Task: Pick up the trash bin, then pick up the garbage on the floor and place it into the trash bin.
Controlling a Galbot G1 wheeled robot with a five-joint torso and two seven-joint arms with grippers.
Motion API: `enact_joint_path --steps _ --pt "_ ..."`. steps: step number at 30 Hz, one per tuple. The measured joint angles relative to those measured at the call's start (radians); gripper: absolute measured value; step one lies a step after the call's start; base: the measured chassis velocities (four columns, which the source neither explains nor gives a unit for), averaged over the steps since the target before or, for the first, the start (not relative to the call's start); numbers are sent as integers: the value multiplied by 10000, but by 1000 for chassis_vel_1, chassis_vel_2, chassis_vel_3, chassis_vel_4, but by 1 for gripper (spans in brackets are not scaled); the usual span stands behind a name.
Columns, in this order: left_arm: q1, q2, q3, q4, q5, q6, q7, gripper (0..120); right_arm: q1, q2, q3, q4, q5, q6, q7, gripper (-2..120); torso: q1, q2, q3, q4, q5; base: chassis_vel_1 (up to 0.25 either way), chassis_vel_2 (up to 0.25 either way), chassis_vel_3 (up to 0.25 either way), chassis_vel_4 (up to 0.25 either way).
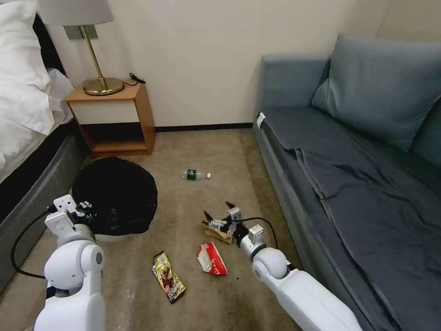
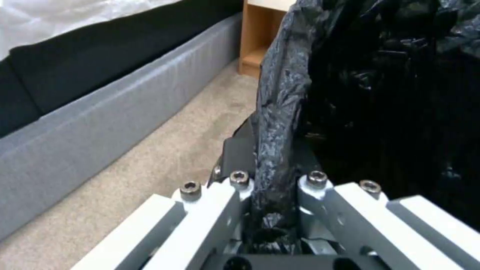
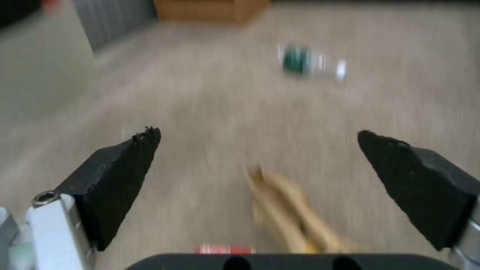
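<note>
Left gripper (image 2: 272, 195) is clamped on the rim of the trash bin (image 1: 115, 197), with the black liner (image 2: 280, 123) pinched between its jaws; the bin is held up off the carpet (image 1: 193, 151) beside the bed base (image 1: 32, 202), in front of the nightstand (image 1: 115, 115).

Right gripper (image 1: 221, 212) hangs over the brown paper bag (image 1: 217, 232), jaws wide apart. In the right wrist view the bag (image 3: 290, 210) lies between the black pads (image 3: 120, 176), nearer the palm than the tips.

Other litter on the carpet: red-and-white carton (image 1: 212, 258) just beside the bag, gold wrapper (image 1: 169, 276) nearer your base, small bottle (image 1: 196, 174) well apart toward the wall.

Judgement: the step in hand is the grasp on the bag. Advice to you:
- Centre the bag's long ridge between the pads before you lower.
- Come straight down; crumpled paper will slide if nudged sideways.
- Keep clear of the carton so you take one piece.
- Hold the bin level with your left arm; the liner is slack and could slip.
</note>
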State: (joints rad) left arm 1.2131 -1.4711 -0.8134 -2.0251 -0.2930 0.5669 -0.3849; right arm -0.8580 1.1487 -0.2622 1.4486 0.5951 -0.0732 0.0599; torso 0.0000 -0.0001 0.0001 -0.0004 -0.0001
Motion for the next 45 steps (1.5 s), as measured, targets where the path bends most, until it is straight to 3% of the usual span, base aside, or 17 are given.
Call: enact_joint_path --steps 1,5,8,14,25,33,41,43,45 --pt "29 -22 40 9 53 -27 11 4 168 -127 -232 -25 417 -493 159 100 0 0 0 1 0 0 0 0 0" --pt "73 -55 74 27 135 -55 28 4 335 -108 -509 -56 1082 -1133 461 100 0 0 0 1 0 0 0 0 0" --pt "157 -112 91 37 264 -93 40 4 454 342 -930 -174 1778 -1932 906 100 0 0 -1 4 3 0 0 0 0" --pt "329 -182 117 -95 378 -94 42 4 687 888 -1501 -723 1849 -2562 1098 100 0 0 -1 5 1 0 0 0 0" --pt "515 -255 108 -226 471 -94 46 4 813 1116 -1660 -1667 1528 -2474 639 100 0 0 -1 4 0 0 0 0 0" --pt "618 -300 118 -161 631 -198 51 4 887 1609 -1684 -3257 799 -1760 -105 100 0 0 -1 3 0 0 0 0 0" --pt "664 -302 124 -157 692 -236 53 4 1003 1795 -1700 -3993 655 -1487 -464 100 0 0 -1 4 1 0 0 0 0" --pt "639 -306 125 -157 704 -236 54 4 1003 1823 -1687 -4127 617 -1400 -525 99 0 0 -1 3 0 0 0 0 0" --pt "622 -316 139 -157 718 -237 54 4 929 1842 -1619 -4255 565 -1235 -630 90 0 0 -1 4 0 0 0 0 0"
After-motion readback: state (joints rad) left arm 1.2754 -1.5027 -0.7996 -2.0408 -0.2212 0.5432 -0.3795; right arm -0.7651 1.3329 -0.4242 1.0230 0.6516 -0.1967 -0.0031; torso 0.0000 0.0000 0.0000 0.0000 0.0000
